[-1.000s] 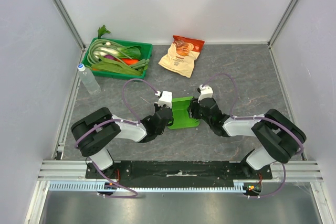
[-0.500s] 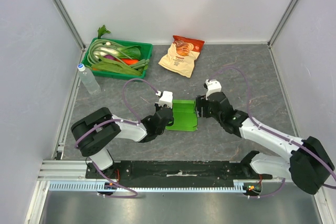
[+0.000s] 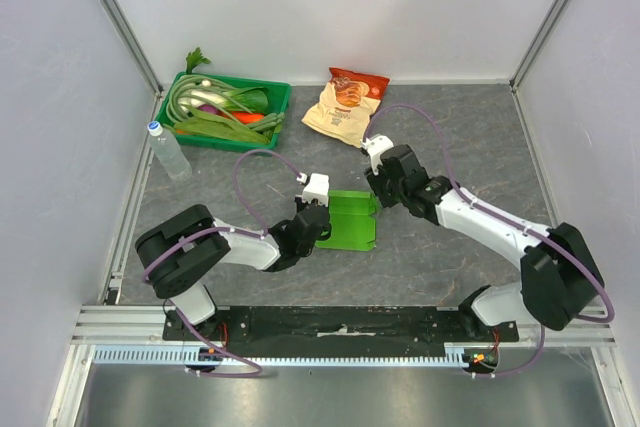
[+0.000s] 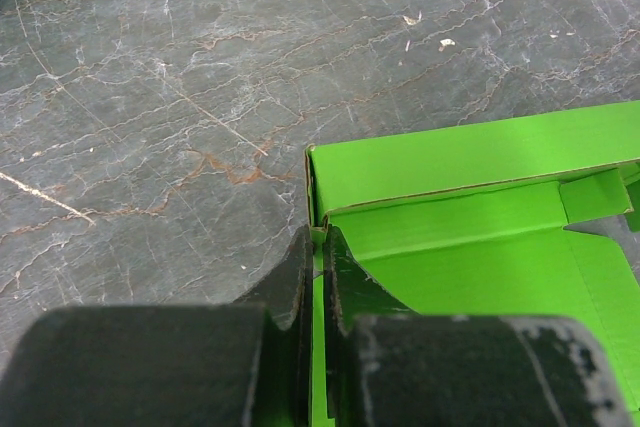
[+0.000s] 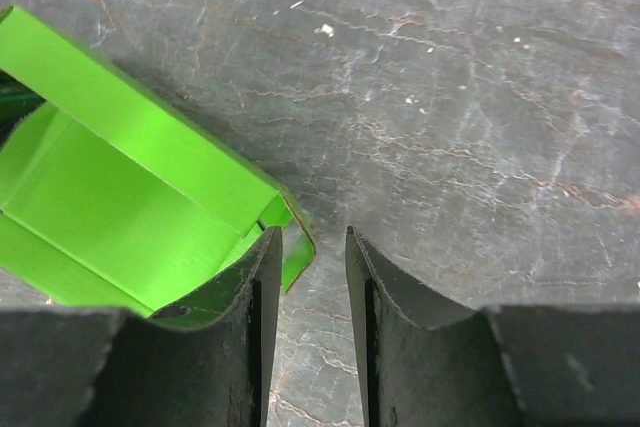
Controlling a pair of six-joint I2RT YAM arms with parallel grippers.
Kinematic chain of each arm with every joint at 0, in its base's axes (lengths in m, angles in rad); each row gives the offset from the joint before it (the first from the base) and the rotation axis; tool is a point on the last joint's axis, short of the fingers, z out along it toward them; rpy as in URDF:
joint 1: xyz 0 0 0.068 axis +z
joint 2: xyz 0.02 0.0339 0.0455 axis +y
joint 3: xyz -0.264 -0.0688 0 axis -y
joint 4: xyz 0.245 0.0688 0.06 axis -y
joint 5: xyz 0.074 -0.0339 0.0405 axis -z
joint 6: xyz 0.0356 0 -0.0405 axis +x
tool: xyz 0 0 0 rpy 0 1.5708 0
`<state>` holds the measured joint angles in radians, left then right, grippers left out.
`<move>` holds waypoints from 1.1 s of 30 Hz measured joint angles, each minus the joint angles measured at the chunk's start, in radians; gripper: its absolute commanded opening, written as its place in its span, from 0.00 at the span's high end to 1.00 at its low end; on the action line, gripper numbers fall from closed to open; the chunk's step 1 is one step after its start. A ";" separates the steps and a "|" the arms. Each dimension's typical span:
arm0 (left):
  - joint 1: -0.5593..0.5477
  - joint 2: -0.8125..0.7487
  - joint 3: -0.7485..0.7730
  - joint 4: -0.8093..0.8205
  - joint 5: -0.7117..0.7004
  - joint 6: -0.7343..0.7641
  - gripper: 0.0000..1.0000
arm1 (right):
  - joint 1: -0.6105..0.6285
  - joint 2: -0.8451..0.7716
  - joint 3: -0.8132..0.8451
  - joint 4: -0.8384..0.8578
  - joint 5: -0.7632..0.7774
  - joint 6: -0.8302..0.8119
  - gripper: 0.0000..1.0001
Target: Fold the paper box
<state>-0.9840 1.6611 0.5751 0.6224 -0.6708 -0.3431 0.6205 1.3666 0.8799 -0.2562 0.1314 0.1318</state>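
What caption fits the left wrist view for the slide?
Left tool shut on a thin side wall of the lime-green paper box, near its corner, on the dark marbled table.

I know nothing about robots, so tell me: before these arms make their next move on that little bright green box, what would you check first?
1. Left gripper holds the small lime-green cardboard box: ok, its jaws are shut on the box's side wall.
2. Right gripper is free to take a flap: ok, jaws apart; the box's corner reaches into the gap but is not pinched.
3. Box rests on the grey stone-patterned table, open side up: ok.
4. Beige-and-red snack bag and dark green plastic vegetable tray are out of the way: ok, both lie at the back.
5. Flap creases are lined up for folding: cannot tell.
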 measured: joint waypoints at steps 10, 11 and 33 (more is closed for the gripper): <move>-0.007 0.000 0.000 0.000 0.000 0.000 0.98 | 0.000 0.063 0.011 -0.029 -0.056 -0.059 0.72; -0.008 0.000 0.000 0.000 0.000 0.000 0.98 | 0.000 0.071 0.013 -0.029 -0.060 -0.060 0.73; -0.019 0.000 0.002 -0.014 -0.038 0.000 0.98 | -0.005 0.134 0.052 -0.099 -0.105 0.443 0.71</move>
<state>-1.0027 1.6611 0.5766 0.6079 -0.7086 -0.3428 0.6155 1.5005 0.9321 -0.3553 0.0261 0.5743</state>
